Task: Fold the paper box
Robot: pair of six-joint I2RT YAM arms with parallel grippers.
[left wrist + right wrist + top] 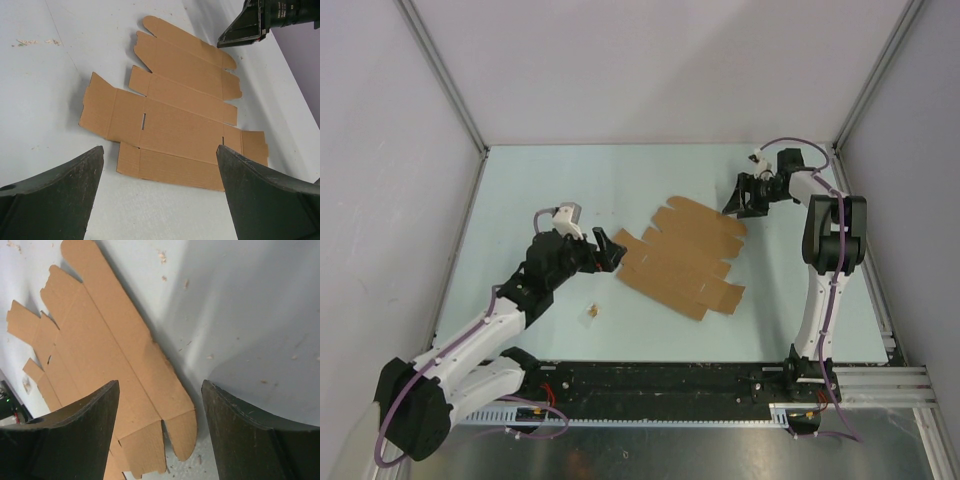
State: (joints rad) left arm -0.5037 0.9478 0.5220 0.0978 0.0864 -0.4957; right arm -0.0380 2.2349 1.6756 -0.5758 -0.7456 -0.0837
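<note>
Flat and unfolded on the table [570,190]: paper box [682,258]. Spread wide, empty, beside its left edge: left end effector [613,251]. Wide too, above its far right corner: right end effector [736,203]

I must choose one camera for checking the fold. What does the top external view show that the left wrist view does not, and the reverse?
Only the top external view: both whole arms and a tiny brown scrap on the table. Larger in the left wrist view: the creases and two narrow slits in the cardboard, close up. Both: the paper box lying flat and unfolded, with the right claw near its far corner.
</note>
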